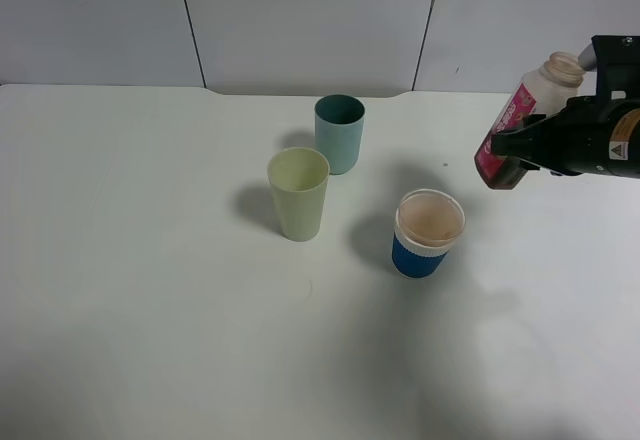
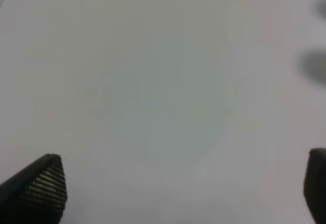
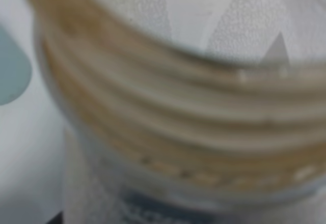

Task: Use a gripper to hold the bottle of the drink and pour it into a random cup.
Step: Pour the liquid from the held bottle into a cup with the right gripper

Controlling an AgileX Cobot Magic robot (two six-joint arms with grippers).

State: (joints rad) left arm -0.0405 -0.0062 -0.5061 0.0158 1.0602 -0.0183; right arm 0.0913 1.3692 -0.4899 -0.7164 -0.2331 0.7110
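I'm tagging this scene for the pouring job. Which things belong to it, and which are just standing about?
Belong: right gripper, shut on the bottle; the drink in it; blue cup with white band.
Standing about: teal cup; pale yellow-green cup; left gripper, open.

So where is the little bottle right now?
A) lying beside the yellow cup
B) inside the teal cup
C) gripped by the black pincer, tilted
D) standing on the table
C: the pincer clamps the bottle, tipped over, off to the side of the blue cup.
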